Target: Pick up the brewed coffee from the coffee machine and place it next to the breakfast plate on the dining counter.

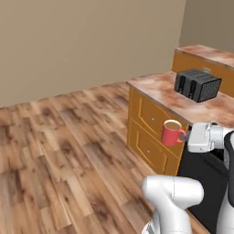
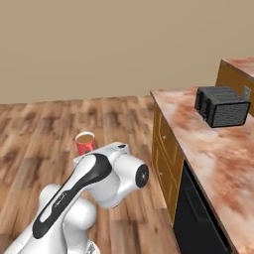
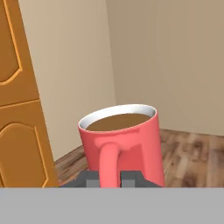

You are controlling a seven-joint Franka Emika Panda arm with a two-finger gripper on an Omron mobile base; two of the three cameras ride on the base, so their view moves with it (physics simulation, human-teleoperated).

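Note:
The brewed coffee is a small red mug (image 1: 171,133) with light brown coffee at its rim, held upright in the air beside the orange drawer cabinets. My gripper (image 1: 183,135) is shut on the mug's side handle. From the right base view the mug (image 2: 85,144) sits just behind my white arm. In the hand view the mug (image 3: 127,144) fills the middle, its handle pinched between my gripper (image 3: 110,178) fingertips (image 3: 90,178). The coffee machine, breakfast plate and dining counter are out of view.
A black slotted toaster (image 1: 197,84) stands on the reddish marbled countertop (image 1: 157,89) above orange drawer cabinets (image 1: 148,132). A dark appliance front (image 2: 196,218) sits under the counter. Wooden floor (image 1: 55,155) spreads open to the left, bounded by a beige wall (image 1: 82,41).

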